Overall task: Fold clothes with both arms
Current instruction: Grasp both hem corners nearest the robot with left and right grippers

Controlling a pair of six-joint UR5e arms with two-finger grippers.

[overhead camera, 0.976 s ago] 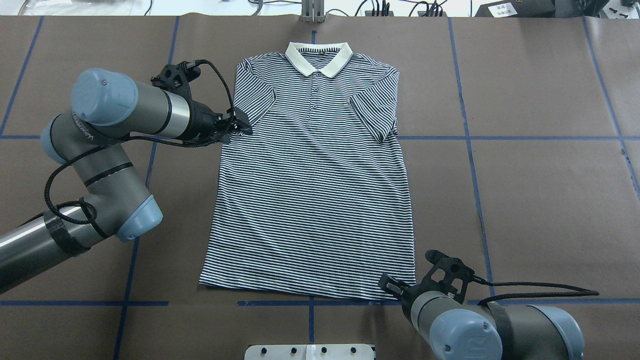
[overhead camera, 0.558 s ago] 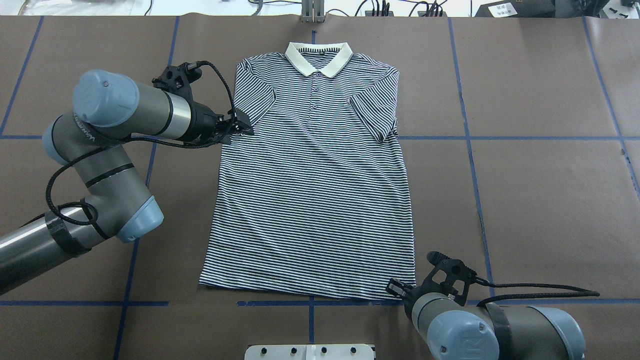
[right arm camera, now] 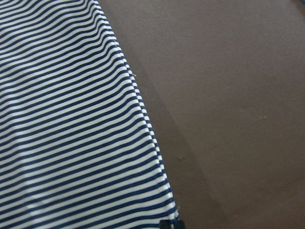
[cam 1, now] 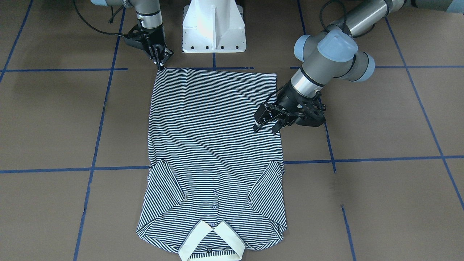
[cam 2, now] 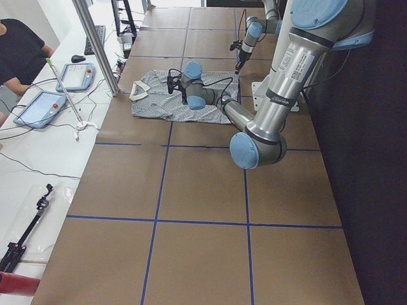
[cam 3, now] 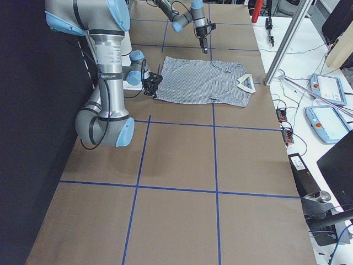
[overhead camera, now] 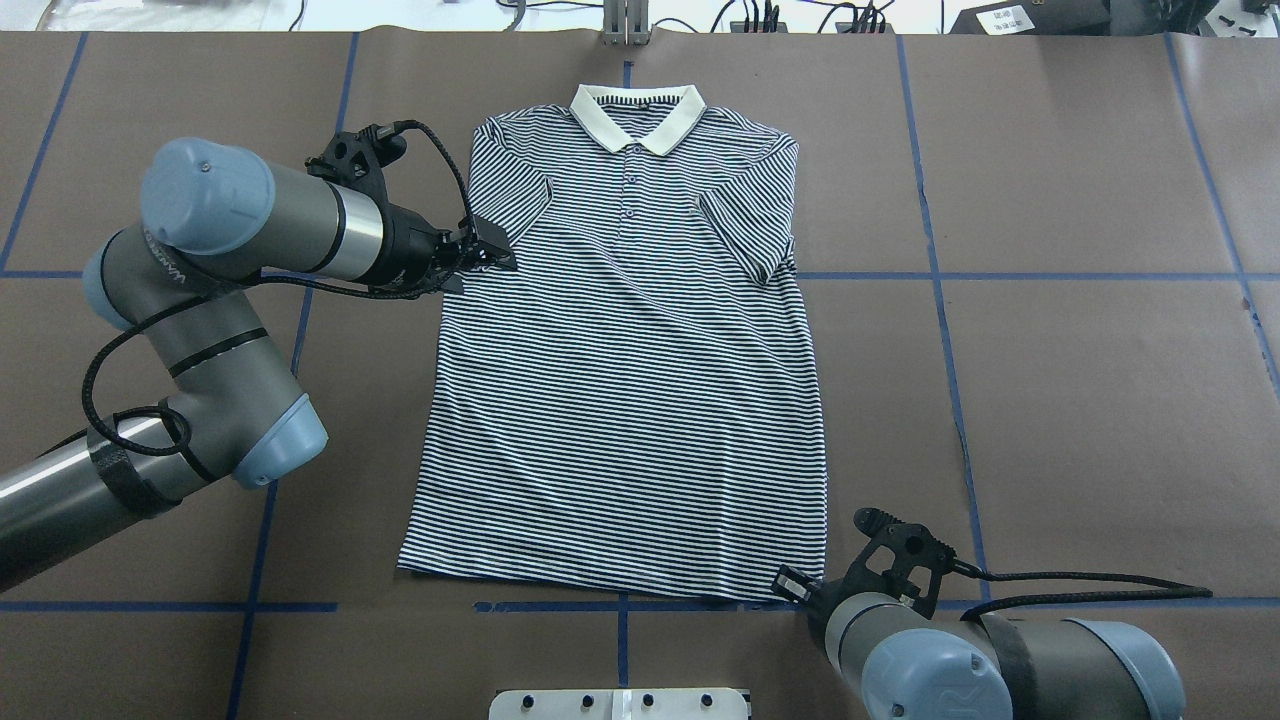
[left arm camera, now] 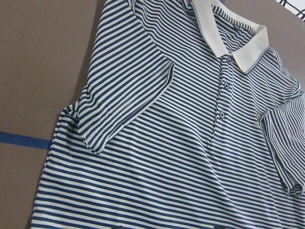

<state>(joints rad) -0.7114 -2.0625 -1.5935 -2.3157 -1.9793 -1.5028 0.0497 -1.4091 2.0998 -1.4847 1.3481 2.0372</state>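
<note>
The striped polo shirt (overhead camera: pixel 630 380) lies flat and face up on the brown table. Its cream collar (overhead camera: pixel 638 115) is at the far side and both short sleeves are folded in over the chest. It also shows in the front view (cam 1: pixel 214 137) and the left wrist view (left arm camera: pixel 190 143). My left gripper (overhead camera: pixel 497 255) is open and hovers just over the shirt's left edge, below the folded sleeve (cam 1: pixel 267 125). My right gripper (overhead camera: pixel 790 583) looks shut, with its tips at the near right hem corner (cam 1: pixel 160 65). I cannot tell whether it pinches cloth. The right wrist view shows the hem edge (right arm camera: pixel 143 114).
The white pedestal base (cam 1: pixel 214 29) stands at the near table edge, behind the hem. Blue tape lines (overhead camera: pixel 1000 276) cross the brown table. An aluminium post (overhead camera: pixel 625 25) stands beyond the collar. A bench with tablets (cam 2: pixel 38 108) and a seated person lies past the far edge.
My left gripper has hardly moved over the shirt's edge. My right gripper has closed at the hem corner. The shirt has not moved.
</note>
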